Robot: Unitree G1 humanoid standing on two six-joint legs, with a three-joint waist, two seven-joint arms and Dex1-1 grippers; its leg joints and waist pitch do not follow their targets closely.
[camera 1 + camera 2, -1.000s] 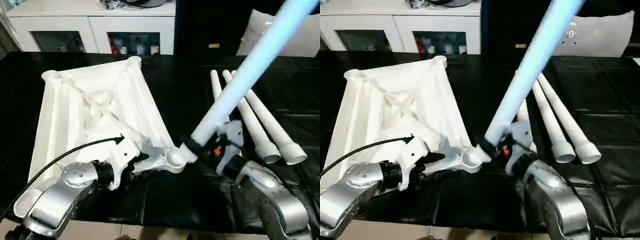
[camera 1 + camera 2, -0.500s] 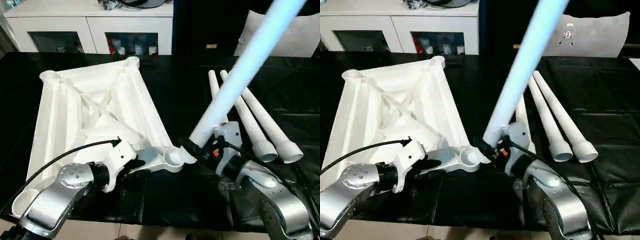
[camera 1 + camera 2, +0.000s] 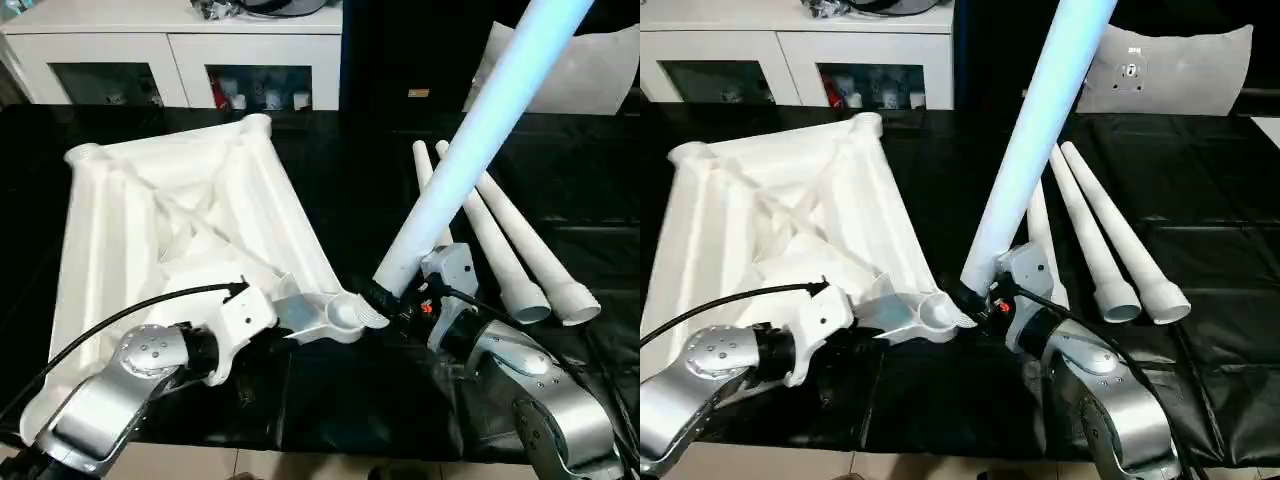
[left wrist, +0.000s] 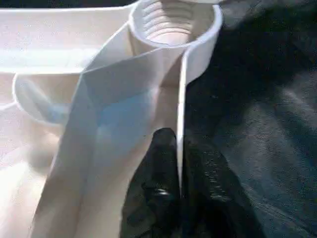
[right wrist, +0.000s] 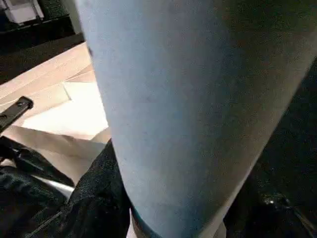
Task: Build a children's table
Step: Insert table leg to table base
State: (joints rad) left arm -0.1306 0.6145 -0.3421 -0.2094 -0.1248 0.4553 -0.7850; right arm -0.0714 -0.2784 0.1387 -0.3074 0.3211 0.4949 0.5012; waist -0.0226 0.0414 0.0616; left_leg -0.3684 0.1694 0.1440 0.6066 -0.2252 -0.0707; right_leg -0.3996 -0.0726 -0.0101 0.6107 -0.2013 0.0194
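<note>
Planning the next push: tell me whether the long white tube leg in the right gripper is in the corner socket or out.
Out. The long white tube leg ends beside the round corner socket, whose bowl shows empty.

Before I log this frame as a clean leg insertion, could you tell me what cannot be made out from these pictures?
- The held leg: its upper end is cut off by the top edge in both eye views.
- The third loose leg: largely hidden behind the held leg.
- The table top's near edge: covered by the left forearm.
</note>
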